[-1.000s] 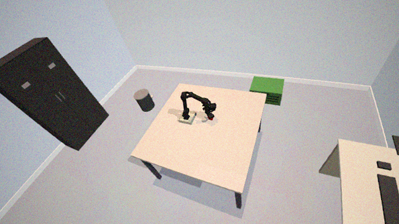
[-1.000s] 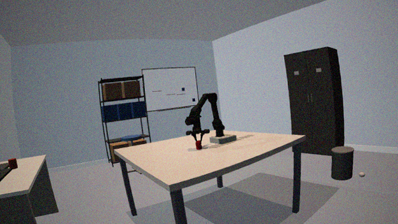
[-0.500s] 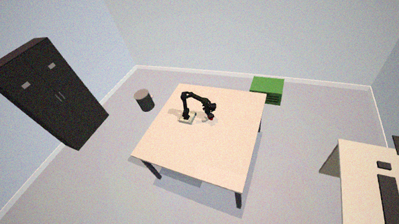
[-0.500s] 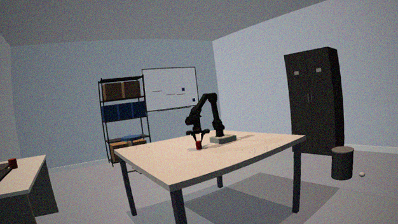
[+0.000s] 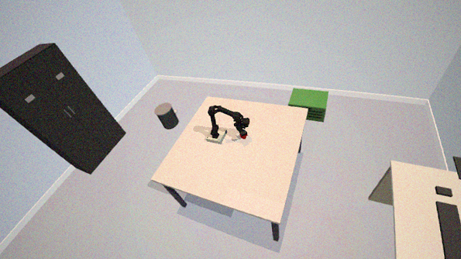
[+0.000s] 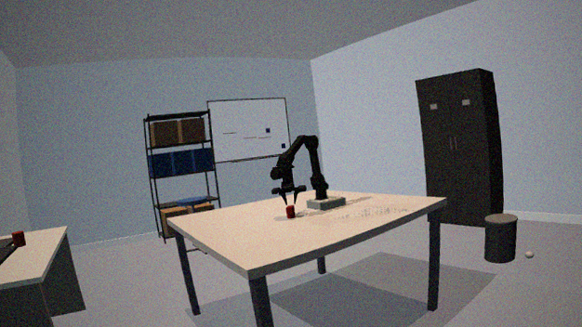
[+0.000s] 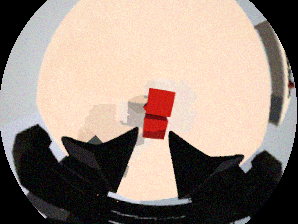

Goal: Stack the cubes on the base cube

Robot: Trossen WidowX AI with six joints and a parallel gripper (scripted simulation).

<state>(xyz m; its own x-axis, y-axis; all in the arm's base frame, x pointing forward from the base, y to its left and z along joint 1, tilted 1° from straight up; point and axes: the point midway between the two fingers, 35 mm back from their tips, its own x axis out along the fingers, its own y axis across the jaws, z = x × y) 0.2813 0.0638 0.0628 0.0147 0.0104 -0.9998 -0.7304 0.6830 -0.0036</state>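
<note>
Red cubes form a small stack point(image 5: 244, 136) point(image 6: 290, 212) on the table point(image 5: 212, 169) point(image 6: 251, 239). In the wrist view one red cube point(image 7: 161, 102) shows a bright square face, slightly turned. A second red cube point(image 7: 154, 128) lies just below it in the image, with a dark red strip between them. The base cube is mostly hidden and cannot be clearly told apart; the gap size cannot be read. My gripper point(image 5: 243, 132) point(image 6: 291, 204) point(image 7: 154, 131) points down at the stack's top. It is open, with its fingertips either side of the second cube and space beside each.
The arm's pale base block point(image 5: 216, 137) point(image 6: 326, 203) stands on the table near the stack. Shadows fall around the cubes. A desk point(image 5: 415, 212) point(image 6: 49, 256) with monitors, a dark cabinet point(image 5: 47, 111) point(image 6: 455, 157) and a bin point(image 5: 168, 117) point(image 6: 500, 240) stand away from the table.
</note>
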